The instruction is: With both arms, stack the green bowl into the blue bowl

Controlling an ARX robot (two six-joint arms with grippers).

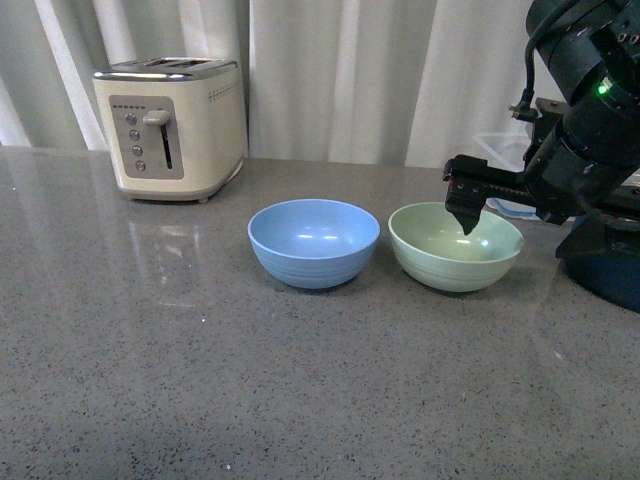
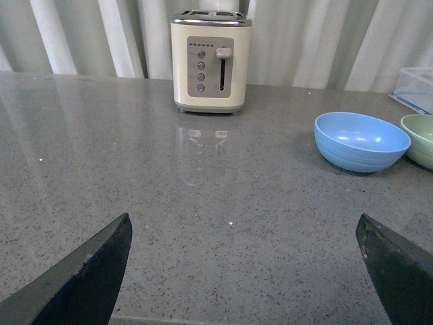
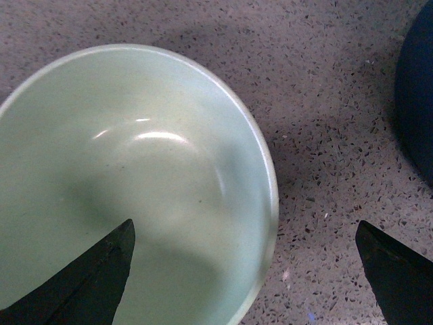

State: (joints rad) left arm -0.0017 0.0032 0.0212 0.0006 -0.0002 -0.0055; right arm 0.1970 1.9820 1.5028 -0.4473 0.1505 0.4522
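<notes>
You were at the grasp step, I judged. Your right gripper (image 3: 243, 229) hung open across the right rim of the green bowl (image 1: 455, 250), one finger over the inside and the other over the table (image 1: 200, 380). This bowl stood just right of the blue bowl (image 1: 313, 240), apart from it. Next you needed to lower, close on the thin wall, then lift. Your left gripper (image 2: 243, 223) was open too, holding nothing. Both bowls were round and somewhat shiny, with faint ridges low outside; the table was speckled and glossy.
</notes>
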